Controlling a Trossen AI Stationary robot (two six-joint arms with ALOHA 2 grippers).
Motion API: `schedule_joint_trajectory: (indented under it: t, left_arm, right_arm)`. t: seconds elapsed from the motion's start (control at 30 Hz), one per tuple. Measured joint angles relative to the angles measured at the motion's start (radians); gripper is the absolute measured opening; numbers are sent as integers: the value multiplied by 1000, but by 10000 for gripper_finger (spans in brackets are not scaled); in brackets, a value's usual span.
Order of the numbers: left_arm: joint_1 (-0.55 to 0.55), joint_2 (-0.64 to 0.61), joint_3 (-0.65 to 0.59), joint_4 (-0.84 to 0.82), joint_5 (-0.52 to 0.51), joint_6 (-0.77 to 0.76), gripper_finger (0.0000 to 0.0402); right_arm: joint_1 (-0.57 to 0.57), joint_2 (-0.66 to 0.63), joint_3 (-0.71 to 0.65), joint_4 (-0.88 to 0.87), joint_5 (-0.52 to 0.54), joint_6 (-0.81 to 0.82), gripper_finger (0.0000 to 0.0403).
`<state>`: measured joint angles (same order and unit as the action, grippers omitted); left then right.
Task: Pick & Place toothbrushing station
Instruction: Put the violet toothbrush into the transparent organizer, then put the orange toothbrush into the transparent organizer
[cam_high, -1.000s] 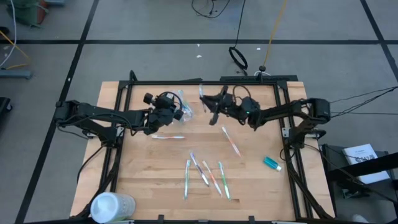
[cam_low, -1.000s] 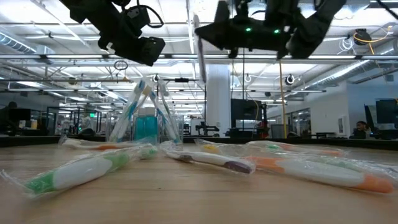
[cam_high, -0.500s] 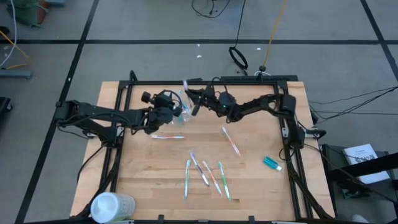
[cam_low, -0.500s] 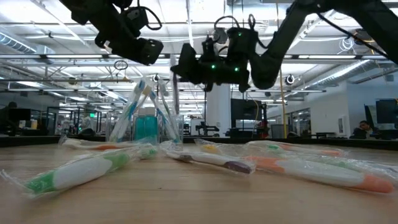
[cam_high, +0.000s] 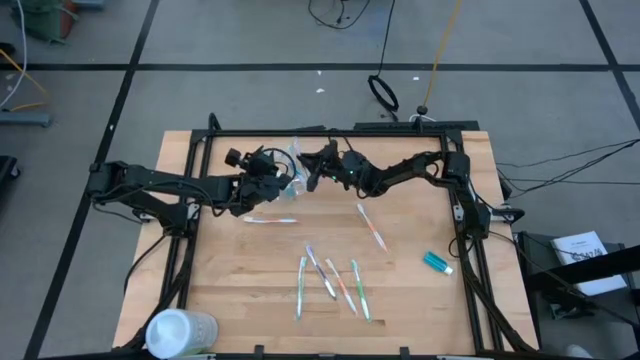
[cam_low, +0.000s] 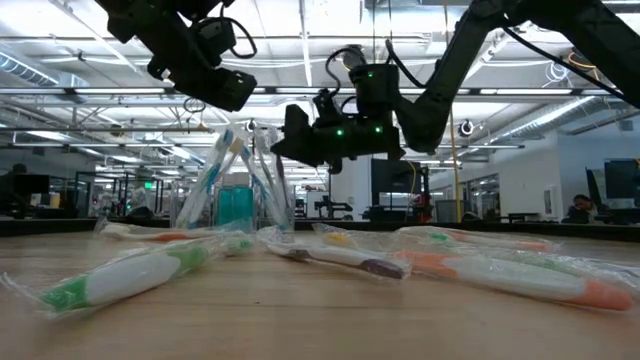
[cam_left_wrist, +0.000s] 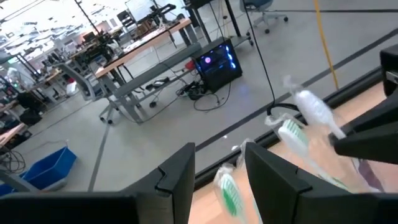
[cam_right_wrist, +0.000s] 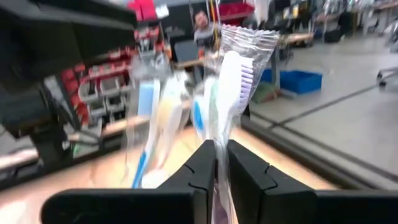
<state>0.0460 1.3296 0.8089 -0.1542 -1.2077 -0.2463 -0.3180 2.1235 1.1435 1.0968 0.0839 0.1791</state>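
Observation:
A small clear cup (cam_high: 293, 172) holding several wrapped toothbrushes (cam_low: 228, 170) stands on its base at the table's far middle. My left gripper (cam_high: 281, 183) hovers just left of and above the cup, open. A green brush head (cam_left_wrist: 227, 194) shows beyond the gap between its fingers, and I see no touch. My right gripper (cam_high: 311, 168) is right next to the cup on its right side, shut on a wrapped toothbrush (cam_right_wrist: 235, 68) with a white and purple head. My right gripper pinches the wrapped toothbrush between its two fingers by the handle, a little below the head (cam_right_wrist: 222, 134). The fingers come about level from the table's right and lie across the brush. It stands upright, head up; the fingers hide its lower end.
Several wrapped toothbrushes (cam_high: 330, 282) lie on the near middle of the table, one more (cam_high: 371, 227) lies right of centre and one (cam_high: 270, 220) near the left arm. A teal toothpaste tube (cam_high: 437, 262) lies at the right. A big white container (cam_high: 180, 332) stands at the near left corner.
My right gripper has moved toward the table's left and down with the wrapped toothbrush, coming close beside the cup. The brush stays upright in its hold. The cup has stayed where it was.

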Motion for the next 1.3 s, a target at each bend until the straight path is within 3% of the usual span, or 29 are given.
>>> schedule_joint_trajectory:
  t: [0.2, 0.6, 0.73, 1.07, 1.3]
  left_arm:
    - [-23, -2, 0, -16, -6, -34, 147]
    - [-119, -91, 0, -15, -2, -90, 147]
    - [-157, -133, 0, -15, 62, -149, 147]
    - [-209, -120, 0, -14, 366, -282, 147]
    - [-249, -105, 0, -12, 404, -429, 147]
  right_arm:
    - [-3, 0, 0, -75, -64, -7, 45]
    - [-3, -65, 0, -184, -87, -77, 118]
    - [-3, -147, 0, -347, -87, -170, 133]
    - [-2, -443, -1, -1009, -86, -274, 133]
    - [-2, -652, -24, -1265, -85, -249, 137]
